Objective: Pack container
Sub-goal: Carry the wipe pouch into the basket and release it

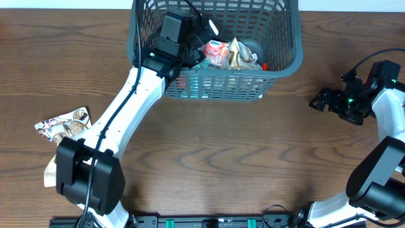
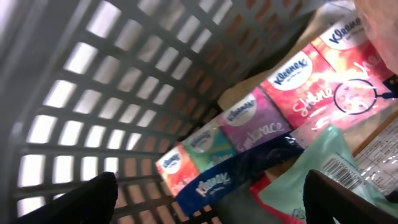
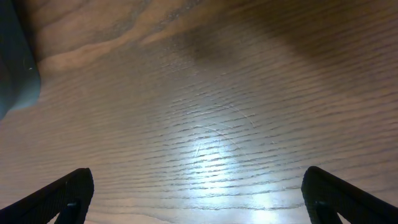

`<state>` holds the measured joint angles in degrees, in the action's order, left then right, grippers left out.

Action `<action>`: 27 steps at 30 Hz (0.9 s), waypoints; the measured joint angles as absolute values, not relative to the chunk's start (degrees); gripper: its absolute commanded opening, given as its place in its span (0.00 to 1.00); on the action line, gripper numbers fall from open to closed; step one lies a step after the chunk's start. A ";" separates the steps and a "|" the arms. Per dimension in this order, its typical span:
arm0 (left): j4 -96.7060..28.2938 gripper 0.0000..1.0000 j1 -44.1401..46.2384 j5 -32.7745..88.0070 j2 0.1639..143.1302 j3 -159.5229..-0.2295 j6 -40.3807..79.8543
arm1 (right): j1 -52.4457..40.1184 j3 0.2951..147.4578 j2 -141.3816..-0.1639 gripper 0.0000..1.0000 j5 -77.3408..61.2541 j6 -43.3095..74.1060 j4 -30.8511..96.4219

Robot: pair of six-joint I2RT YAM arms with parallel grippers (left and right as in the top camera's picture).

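Observation:
The dark grey lattice container (image 1: 278, 69) stands at the back centre of the table with several snack and tissue packs (image 1: 226, 54) inside. My left gripper (image 1: 197, 45) reaches over its left rim into it, open and empty. The left wrist view shows the lattice wall (image 2: 112, 81) and a row of Kleenex packs (image 2: 249, 134) on the base, with the jaws (image 2: 205, 202) spread wide above them. My right gripper (image 1: 321, 99) is open and empty over bare table to the right of the container; the container's corner (image 3: 15, 68) shows in the right wrist view, with the jaws (image 3: 199, 199) below.
A brown and white snack pack (image 1: 63, 125) lies on the table at the far left, with a pale pack (image 1: 49, 172) below it near my left arm's base. Wooden table (image 1: 240, 158) surrounds the container.

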<state>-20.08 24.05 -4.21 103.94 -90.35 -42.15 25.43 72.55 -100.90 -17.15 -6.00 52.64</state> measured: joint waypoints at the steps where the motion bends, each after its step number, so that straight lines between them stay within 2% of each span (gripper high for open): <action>1: -20.14 0.87 24.05 -4.40 103.42 -90.35 -41.95 | 25.43 72.55 -100.90 0.99 -17.10 -6.02 52.62; 11: -24.10 0.88 24.03 -5.17 98.85 -90.37 -39.18 | 25.43 72.55 -100.90 0.99 -16.56 -6.02 52.58; 12: -24.43 0.94 24.05 -5.17 98.63 -90.37 -39.13 | 25.43 72.55 -100.90 0.99 -16.51 -6.00 52.58; 15: -25.12 0.96 24.05 -5.37 97.84 -90.37 -38.87 | 25.43 72.55 -100.90 0.99 -16.49 -6.02 52.60; 27: -25.10 0.97 22.13 -6.00 90.00 -90.37 -36.42 | 25.43 72.55 -100.90 0.99 -16.47 -6.00 52.58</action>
<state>-25.10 22.13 -6.00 90.00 -90.37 -36.42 25.43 72.55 -100.90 -16.47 -6.00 52.58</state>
